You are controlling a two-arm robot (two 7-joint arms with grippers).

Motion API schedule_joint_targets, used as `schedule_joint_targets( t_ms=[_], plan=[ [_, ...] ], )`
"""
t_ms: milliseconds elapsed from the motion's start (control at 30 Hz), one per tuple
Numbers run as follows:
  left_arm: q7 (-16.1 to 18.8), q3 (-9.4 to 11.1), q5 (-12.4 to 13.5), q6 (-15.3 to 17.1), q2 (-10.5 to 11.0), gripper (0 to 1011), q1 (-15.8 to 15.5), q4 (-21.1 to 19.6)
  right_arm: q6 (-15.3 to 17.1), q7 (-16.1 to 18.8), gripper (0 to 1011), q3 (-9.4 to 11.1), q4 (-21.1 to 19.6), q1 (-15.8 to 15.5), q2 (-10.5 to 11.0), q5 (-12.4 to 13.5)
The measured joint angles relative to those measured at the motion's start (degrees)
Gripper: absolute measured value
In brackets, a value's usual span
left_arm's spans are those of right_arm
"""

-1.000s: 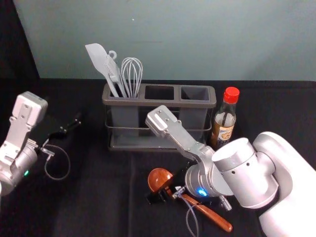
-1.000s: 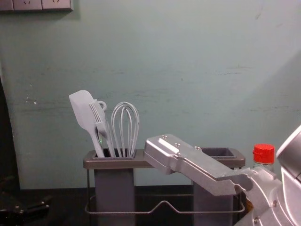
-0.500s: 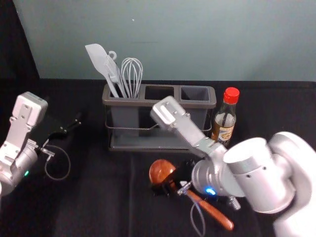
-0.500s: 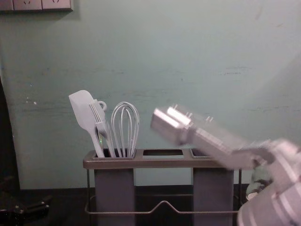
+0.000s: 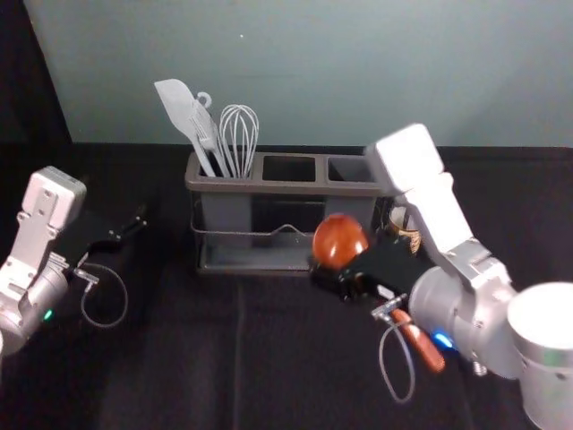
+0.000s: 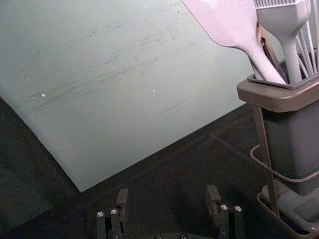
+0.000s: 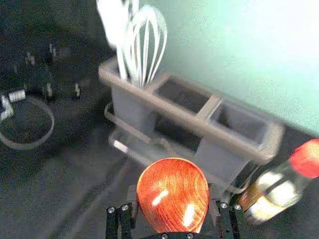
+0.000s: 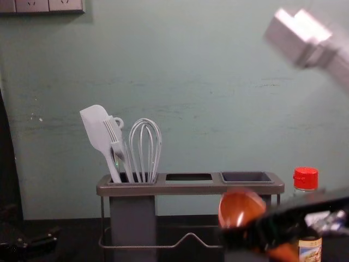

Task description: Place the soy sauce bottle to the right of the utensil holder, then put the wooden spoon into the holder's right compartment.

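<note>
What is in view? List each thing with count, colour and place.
utensil holder: 1, grey, mid-table
spatula: 1, white, left compartment
basting brush: 1, grey, beside spatula
whisk: 1, grey, left compartment
loop-topped utensil: 1, pale, behind brush
soy sauce bottle: 1, clear, red-capped, right of holder
wooden spoon: 1, reddish-brown, in right gripper
tablecloth: 1, black, beneath
wall: 1, pale green, behind
wall sockets: 3, pinkish, high left
cable loops: 2, grey, near grippers
left gripper: 1, black, open, left of holder
right gripper: 1, black, holding spoon
arms: 2, silver, one per side
</note>
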Motion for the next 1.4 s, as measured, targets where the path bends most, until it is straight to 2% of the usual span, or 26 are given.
schedule_joint_targets(
  t_ms=[100, 133, 233, 267, 333, 367, 533, 567, 600, 633, 700, 733, 867, 1000, 1400],
  plan=[
    [0.00, 0.00, 0.00, 0.00, 0.00, 1000, 0.00, 0.00, -6.87, -1.58, 838, 1.19, -2.14, -2.98, 0.25, -0.98],
    [0.00, 0.00, 0.00, 0.00, 0.00, 1000, 0.00, 0.00, -10.18, -2.18, 838, 1.64, -3.02, -4.35, 0.43, -1.44],
    [0.00, 0.00, 0.00, 0.00, 0.00, 1000, 0.00, 0.00, -14.77, -2.32, 838, 2.42, -3.81, -6.06, 0.69, -1.50],
    [0.00, 0.00, 0.00, 0.00, 0.00, 1000, 0.00, 0.00, -17.98, -2.34, 838, 3.04, -4.22, -7.14, 0.72, -1.38],
    [0.00, 0.00, 0.00, 0.00, 0.00, 1000, 0.00, 0.00, -21.96, -2.47, 838, 4.06, -4.81, -8.75, 0.45, -0.97],
    [0.00, 0.00, 0.00, 0.00, 0.00, 1000, 0.00, 0.00, -21.96, -2.47, 838, 4.06, -4.81, -8.75, 0.45, -0.97],
    [0.00, 0.00, 0.00, 0.00, 0.00, 1000, 0.00, 0.00, -30.99, -2.37, 838, 6.21, -5.77, -12.16, -0.71, 0.94],
    [0.00, 0.00, 0.00, 0.00, 0.00, 1000, 0.00, 0.00, -34.29, -1.83, 838, 6.69, -5.84, -13.07, -0.79, 1.75],
    [0.00, 0.00, 0.00, 0.00, 0.00, 1000, -0.01, 0.00, -35.50, -1.66, 838, 6.85, -5.86, -13.39, -0.78, 2.04],
    [0.00, 0.00, 0.00, 0.00, 0.00, 1000, 0.00, 0.00, -38.61, -1.27, 837, 7.17, -5.88, -14.20, -0.72, 2.73],
    [0.00, 0.00, 0.00, 0.00, 0.00, 1000, 0.00, 0.00, -41.35, -1.03, 838, 7.41, -5.92, -14.90, -0.60, 3.27],
    [0.00, 0.00, 0.00, 0.00, 0.00, 1000, 0.00, 0.00, -43.86, -0.90, 837, 7.52, -5.90, -15.57, -0.49, 3.69],
    [0.00, 0.00, 0.00, 0.00, 0.00, 1000, 0.00, 0.00, -48.92, -0.88, 838, 7.51, -5.32, -16.75, -0.27, 4.24],
    [0.00, 0.00, 0.00, 0.00, 0.00, 1000, 0.00, 0.00, -51.01, -1.01, 838, 7.37, -4.87, -17.36, -0.27, 4.29],
    [0.00, 0.00, 0.00, 0.00, 0.00, 1000, 0.00, 0.00, -50.25, -0.97, 838, 7.36, -4.94, -17.09, -0.25, 4.31]
  ],
)
